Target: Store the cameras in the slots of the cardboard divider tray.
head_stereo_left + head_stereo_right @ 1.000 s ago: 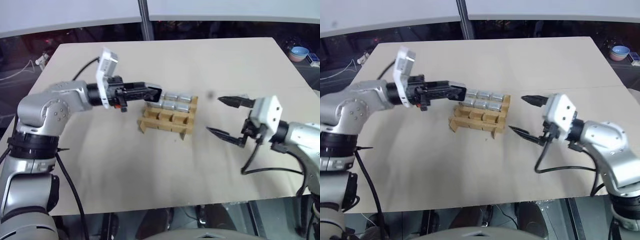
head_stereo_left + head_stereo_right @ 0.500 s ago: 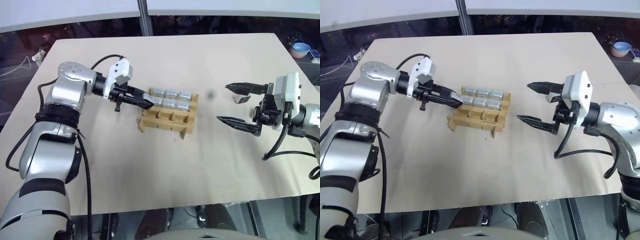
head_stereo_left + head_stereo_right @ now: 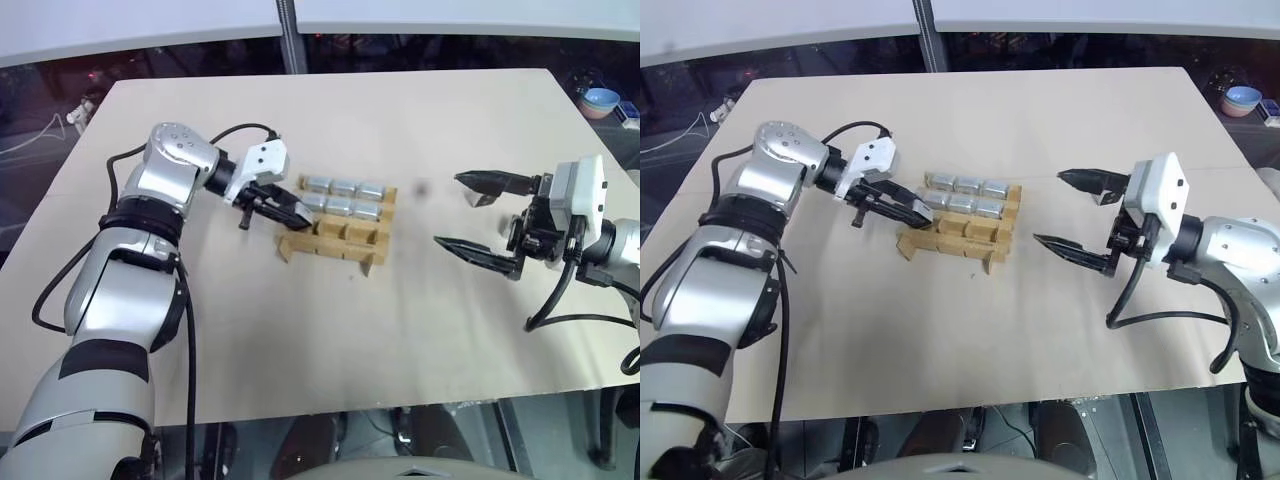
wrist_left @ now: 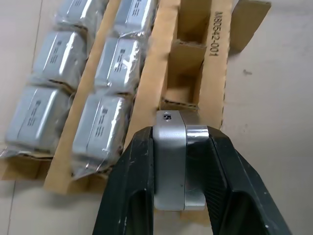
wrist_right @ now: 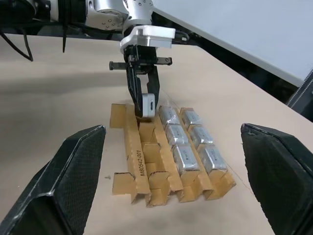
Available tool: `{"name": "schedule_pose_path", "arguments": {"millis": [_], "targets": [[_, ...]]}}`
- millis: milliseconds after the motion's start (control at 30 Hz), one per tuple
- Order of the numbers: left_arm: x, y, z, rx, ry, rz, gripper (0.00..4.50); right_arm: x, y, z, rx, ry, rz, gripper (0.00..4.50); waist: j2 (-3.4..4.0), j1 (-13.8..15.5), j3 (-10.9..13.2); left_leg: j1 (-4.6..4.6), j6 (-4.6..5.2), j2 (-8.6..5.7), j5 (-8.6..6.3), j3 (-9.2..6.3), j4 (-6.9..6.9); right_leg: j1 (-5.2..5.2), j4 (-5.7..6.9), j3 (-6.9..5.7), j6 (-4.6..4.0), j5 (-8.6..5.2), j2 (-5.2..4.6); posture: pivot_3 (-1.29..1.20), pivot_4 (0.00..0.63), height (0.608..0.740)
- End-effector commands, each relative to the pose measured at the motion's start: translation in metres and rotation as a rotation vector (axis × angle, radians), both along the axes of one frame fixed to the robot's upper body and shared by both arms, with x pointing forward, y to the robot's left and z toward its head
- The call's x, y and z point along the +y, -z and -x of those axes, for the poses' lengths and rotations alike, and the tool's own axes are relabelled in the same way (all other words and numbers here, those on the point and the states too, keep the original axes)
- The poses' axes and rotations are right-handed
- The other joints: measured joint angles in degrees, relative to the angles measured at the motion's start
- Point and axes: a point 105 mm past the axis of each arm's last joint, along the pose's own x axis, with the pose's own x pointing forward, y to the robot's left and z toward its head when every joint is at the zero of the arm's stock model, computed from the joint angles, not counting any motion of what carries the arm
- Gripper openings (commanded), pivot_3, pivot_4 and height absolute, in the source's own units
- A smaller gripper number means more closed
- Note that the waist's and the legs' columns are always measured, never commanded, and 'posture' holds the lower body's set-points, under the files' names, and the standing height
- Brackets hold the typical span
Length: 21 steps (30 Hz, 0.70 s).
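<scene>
I'm seeing my left fingers point(image 4: 146, 161) tipping downward since earlier, gripping a camera point(image 4: 173, 161) over the tray's point(image 4: 215, 73) empty row; right fingers point(image 3: 480, 215) are gaping.

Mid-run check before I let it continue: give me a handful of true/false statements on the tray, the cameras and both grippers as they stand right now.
1. The left gripper is shut on a camera. True.
2. All nine slots of the cardboard divider tray are filled. False: six wrapped cameras fill two rows; the row bearing the printed code has empty slots.
3. The right gripper holds a camera. False: its jaws stand wide open and empty, off to the side of the tray.
4. The held camera is at the end slot of the empty row, at the tray's left end. True.
5. The tray sits on the floor. False: it rests on the beige table.
</scene>
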Motion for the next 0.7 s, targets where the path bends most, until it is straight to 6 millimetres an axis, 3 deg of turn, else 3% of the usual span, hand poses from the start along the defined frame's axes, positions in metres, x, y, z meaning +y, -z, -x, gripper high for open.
{"name": "schedule_pose_path", "arguments": {"millis": [33, 300, 333, 367, 400, 533, 700], "targets": [[0.003, -0.008, -0.002, -0.057, 0.028, -0.069, 0.74, 0.000, -0.010, 0.005, -0.069, 0.009, -0.003, 4.40, 0.00, -0.04, 0.00, 0.00, 0.00, 0.00, 0.00, 0.00, 0.00, 0.00, 0.00, 0.00, 0.00, 0.00, 0.00, 0.00, 0.150, 0.740], [-0.019, 0.001, -0.004, -0.085, 0.132, -0.129, 0.74, -0.001, -0.006, 0.005, -0.060, 0.019, 0.013, 4.40, -0.02, -0.06, 0.00, 0.00, 0.00, -0.02, 0.00, 0.00, 0.04, 0.01, 0.05, 0.00, 0.00, 0.00, 0.00, 0.00, 0.150, 0.740], [-0.021, -0.001, -0.004, -0.091, 0.136, -0.119, 1.54, -0.001, -0.006, 0.006, -0.058, 0.021, 0.014, 4.50, -0.02, -0.08, 0.00, -0.01, 0.00, -0.02, 0.00, 0.00, 0.05, 0.00, 0.06, 0.01, 0.00, 0.00, 0.00, 0.00, 0.150, 0.740], [-0.023, -0.004, -0.005, -0.126, 0.154, -0.117, 2.04, -0.002, -0.006, 0.007, -0.056, 0.027, 0.014, 4.50, -0.02, -0.05, 0.00, -0.01, 0.00, -0.02, 0.00, 0.00, 0.05, 0.00, 0.08, 0.00, 0.00, 0.00, 0.00, 0.00, 0.150, 0.740], [-0.025, -0.008, -0.005, -0.149, 0.165, -0.105, 2.31, -0.002, -0.005, 0.007, -0.054, 0.032, 0.015, 4.50, -0.02, -0.01, 0.00, -0.01, 0.00, -0.02, 0.00, -0.01, 0.05, 0.00, 0.08, 0.00, 0.00, 0.00, 0.00, 0.00, 0.150, 0.740], [-0.036, -0.038, 0.000, -0.163, 0.153, 0.047, 4.26, -0.009, 0.007, 0.008, -0.009, 0.130, 0.036, 4.50, -0.03, 0.10, 0.00, -0.02, 0.00, -0.02, 0.00, -0.02, 0.09, 0.01, 0.09, -0.01, 0.00, 0.00, -0.01, 0.00, 0.150, 0.740], [-0.044, -0.079, 0.037, -0.120, 0.180, 0.368, 4.26, -0.045, 0.031, -0.012, 0.064, 0.563, 0.025, 4.50, 0.02, -0.32, -0.03, -0.05, 0.00, -0.01, 0.00, -0.07, 0.10, -0.02, 0.11, 0.05, 0.00, 0.00, -0.02, 0.00, 0.150, 0.740]]}}
